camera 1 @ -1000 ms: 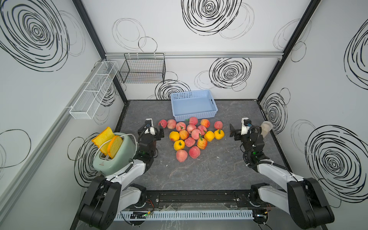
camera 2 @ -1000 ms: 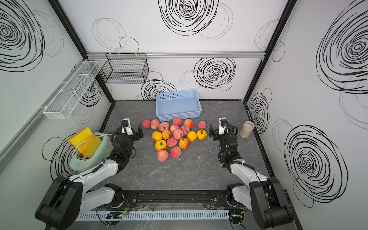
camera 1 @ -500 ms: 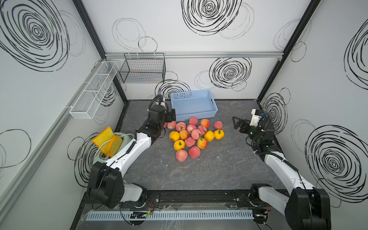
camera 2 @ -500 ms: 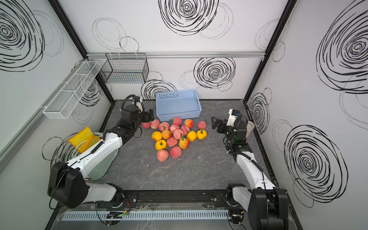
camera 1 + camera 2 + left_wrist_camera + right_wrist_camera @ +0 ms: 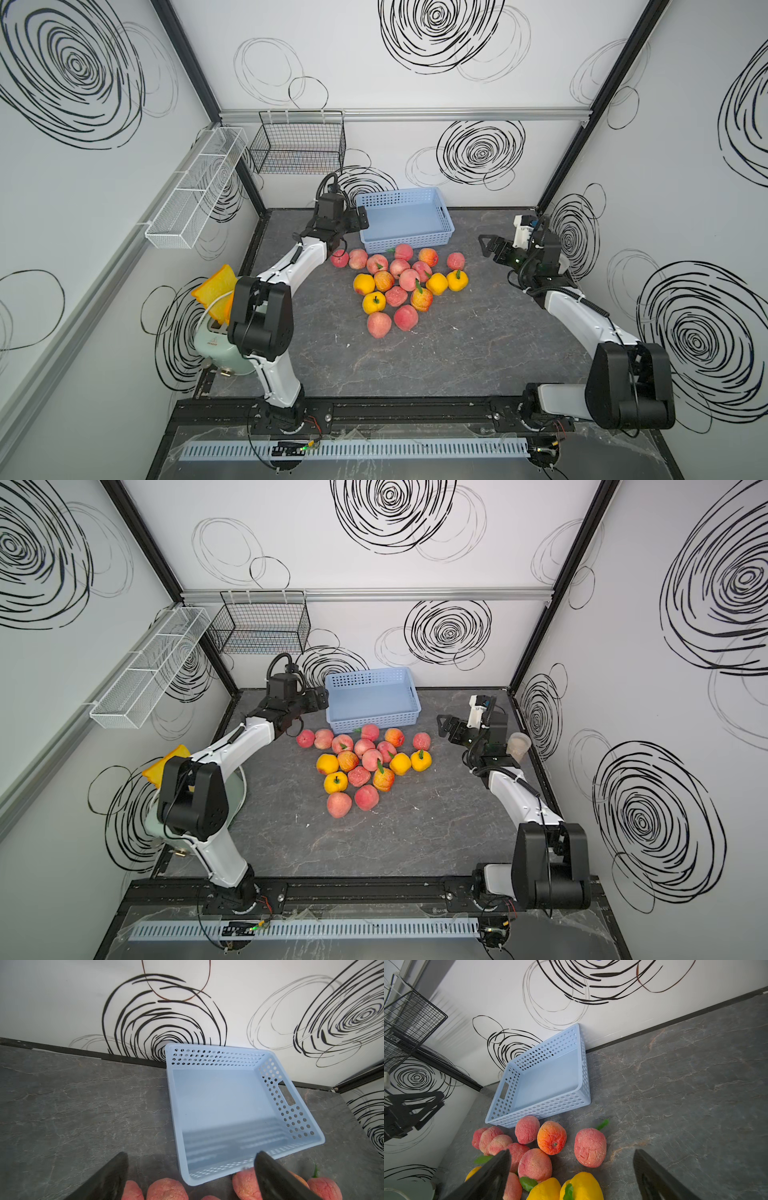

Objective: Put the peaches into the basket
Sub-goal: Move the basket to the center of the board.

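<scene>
The peaches (image 5: 395, 282) lie clustered on the dark marbled tabletop (image 5: 457, 345), all outside the light blue basket (image 5: 409, 244), which sits just behind them. The rearmost fruits seem to touch its front wall. The left gripper (image 5: 191, 1154) hangs over the basket's near left corner, jaws spread wide and holding nothing. The right gripper (image 5: 572, 1153) hovers above the tabletop to the right of the pile, facing it, jaws likewise wide and empty.
</scene>
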Action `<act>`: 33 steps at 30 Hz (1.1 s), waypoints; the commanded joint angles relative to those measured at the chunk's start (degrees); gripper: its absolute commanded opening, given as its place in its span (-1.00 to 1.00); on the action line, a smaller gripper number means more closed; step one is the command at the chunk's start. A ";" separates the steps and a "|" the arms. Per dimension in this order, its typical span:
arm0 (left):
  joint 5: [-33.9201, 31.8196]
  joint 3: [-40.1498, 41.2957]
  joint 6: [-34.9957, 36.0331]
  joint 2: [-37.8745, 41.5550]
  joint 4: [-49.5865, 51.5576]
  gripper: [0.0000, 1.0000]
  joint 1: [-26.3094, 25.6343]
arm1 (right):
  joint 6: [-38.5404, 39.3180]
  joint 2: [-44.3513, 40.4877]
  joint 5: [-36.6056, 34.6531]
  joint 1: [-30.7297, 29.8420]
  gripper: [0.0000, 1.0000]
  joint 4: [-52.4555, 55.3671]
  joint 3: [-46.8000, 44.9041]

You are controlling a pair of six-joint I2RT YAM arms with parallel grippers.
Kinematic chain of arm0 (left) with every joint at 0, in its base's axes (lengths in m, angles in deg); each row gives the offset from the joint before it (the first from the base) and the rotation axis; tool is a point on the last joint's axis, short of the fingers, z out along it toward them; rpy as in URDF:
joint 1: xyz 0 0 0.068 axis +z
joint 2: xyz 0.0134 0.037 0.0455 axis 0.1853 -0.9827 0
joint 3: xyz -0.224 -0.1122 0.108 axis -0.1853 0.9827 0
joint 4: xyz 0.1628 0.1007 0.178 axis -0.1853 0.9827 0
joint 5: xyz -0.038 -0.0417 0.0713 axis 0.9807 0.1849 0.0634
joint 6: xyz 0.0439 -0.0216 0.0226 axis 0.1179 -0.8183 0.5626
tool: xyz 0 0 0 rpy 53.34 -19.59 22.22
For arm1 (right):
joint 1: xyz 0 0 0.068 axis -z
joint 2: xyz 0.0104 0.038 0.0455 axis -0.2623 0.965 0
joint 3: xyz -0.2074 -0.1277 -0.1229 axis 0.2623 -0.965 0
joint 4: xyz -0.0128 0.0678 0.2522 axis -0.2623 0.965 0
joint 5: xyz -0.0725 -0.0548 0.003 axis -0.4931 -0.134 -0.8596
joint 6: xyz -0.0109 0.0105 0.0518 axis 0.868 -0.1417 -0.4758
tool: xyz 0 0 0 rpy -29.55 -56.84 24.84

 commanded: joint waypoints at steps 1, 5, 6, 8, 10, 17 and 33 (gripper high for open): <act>2.16 -3.95 -2.09 -2.92 -3.71 1.00 0.33 | -0.22 1.54 0.73 -0.12 0.87 1.51 2.62; 3.21 -6.79 -2.98 -7.09 -4.88 0.95 0.85 | -0.40 3.48 0.65 -0.13 0.84 1.52 3.74; 3.36 -7.69 -3.00 -8.13 -4.80 0.93 0.95 | -0.54 4.03 0.82 -0.09 0.84 1.52 4.12; 3.13 -9.09 -3.01 -10.05 -4.84 0.92 1.10 | -0.76 5.04 1.32 -0.33 0.82 1.57 4.70; 2.56 -10.73 -4.49 -12.07 -4.55 0.89 1.28 | -0.74 6.07 1.39 -0.58 0.80 1.74 5.44; 4.00 -14.25 -5.58 -17.38 -4.27 0.74 2.09 | -0.59 8.02 1.35 -1.53 0.79 2.47 6.48; 6.79 -18.95 -5.95 -25.25 0.14 0.22 1.29 | -0.41 9.67 1.09 -1.90 0.78 3.53 7.27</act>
